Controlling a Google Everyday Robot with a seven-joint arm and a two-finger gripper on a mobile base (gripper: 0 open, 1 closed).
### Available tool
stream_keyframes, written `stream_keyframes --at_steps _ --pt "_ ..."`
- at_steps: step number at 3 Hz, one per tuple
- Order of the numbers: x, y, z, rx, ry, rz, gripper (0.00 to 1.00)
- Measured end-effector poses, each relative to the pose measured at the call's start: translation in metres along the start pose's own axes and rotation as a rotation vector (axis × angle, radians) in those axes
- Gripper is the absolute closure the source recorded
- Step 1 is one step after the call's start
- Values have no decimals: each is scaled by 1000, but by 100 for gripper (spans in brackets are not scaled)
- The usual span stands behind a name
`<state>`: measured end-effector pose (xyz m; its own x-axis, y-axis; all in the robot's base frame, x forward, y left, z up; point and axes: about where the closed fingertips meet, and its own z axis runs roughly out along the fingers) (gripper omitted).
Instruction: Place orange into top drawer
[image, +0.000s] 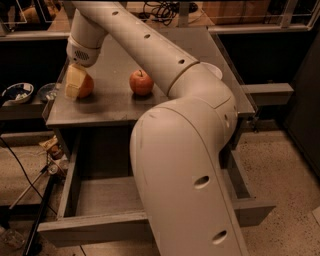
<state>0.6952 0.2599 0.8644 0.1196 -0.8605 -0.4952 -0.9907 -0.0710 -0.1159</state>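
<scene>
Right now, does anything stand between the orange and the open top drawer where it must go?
Nothing visible does. The gripper is at the orange near the front left corner of the tabletop; the top drawer is pulled out just below that edge. The apple sits apart to the right. The robot's arm hides the drawer's right part.
</scene>
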Motion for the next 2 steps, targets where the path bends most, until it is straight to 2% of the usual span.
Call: stream_keyframes --at_steps 2 --pt "2 2 9 -19 4 4 0"
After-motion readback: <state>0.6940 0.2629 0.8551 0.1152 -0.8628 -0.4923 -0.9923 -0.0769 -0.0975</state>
